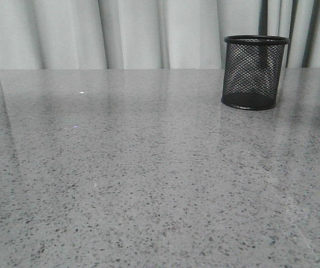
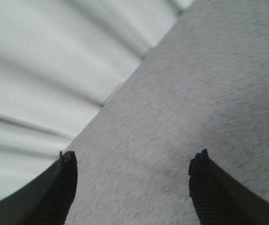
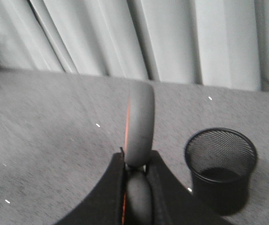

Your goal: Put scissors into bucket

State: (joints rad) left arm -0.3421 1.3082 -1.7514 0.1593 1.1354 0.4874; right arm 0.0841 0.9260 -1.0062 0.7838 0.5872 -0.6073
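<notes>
The right gripper (image 3: 137, 171) is closed on the scissors (image 3: 140, 126), its two dark fingers (image 3: 113, 187) pressed against the grey handle loops; one loop rises clear above the fingertips and shows a thin orange lining along its inner edge. The blades are not visible in the right wrist view. Beside the held scissors in that view stands the bucket (image 3: 221, 168), upright on the table, its mouth open and its interior holding nothing visible. The left gripper (image 2: 132, 187) is open, its two dark fingers (image 2: 62, 187) set well apart with only bare tabletop between them. In the front view neither arm appears; the bucket (image 1: 255, 72) stands upright toward the far right of the table (image 1: 149, 178), close to the rear edge. The table is a grey speckled stone-like slab with a glossy finish that carries faint reflections of the backdrop. Behind the rear edge hangs a pale curtain (image 1: 121, 33) in vertical folds, spanning the full width of the view, with a darker gap between folds behind the bucket.
</notes>
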